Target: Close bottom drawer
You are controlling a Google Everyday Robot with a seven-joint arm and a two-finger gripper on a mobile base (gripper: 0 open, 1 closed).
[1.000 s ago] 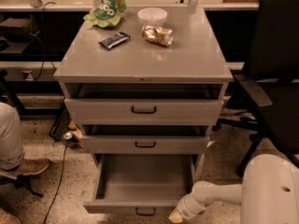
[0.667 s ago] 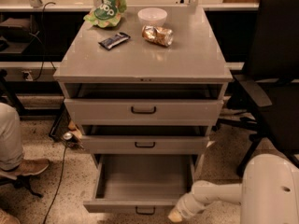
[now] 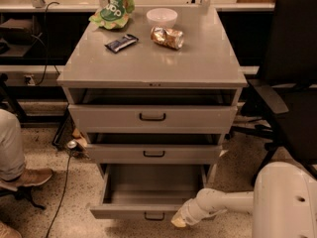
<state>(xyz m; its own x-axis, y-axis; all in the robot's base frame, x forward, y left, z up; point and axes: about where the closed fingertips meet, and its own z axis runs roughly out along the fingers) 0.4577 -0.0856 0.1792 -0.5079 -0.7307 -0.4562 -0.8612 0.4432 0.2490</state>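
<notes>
The bottom drawer [image 3: 148, 187] looks like a stiff sheet-metal tray. It appears empty, so it should be light and is likely to slide back on its runners under a modest, steady push. Nothing about it seems fragile. The smooth painted front could let a contact point slip sideways.

Closing needs no real hold. Pressing flat against the low front panel, close to the small dark loop handle [image 3: 154, 216] at its middle, would probably drive it in straight. A push at one end may skew the tray in its runners.

The drawer is the lowest of three in the grey desk [image 3: 148, 63], below the middle drawer [image 3: 153, 153]. It is pulled well out toward the near side, showing a long, plain grey interior behind a narrow front.

The gripper [image 3: 179, 221] sits low at the near right. It is just right of the handle on that front panel, and whether it touches is unclear. I cannot tell whether it is open or closed.
</notes>
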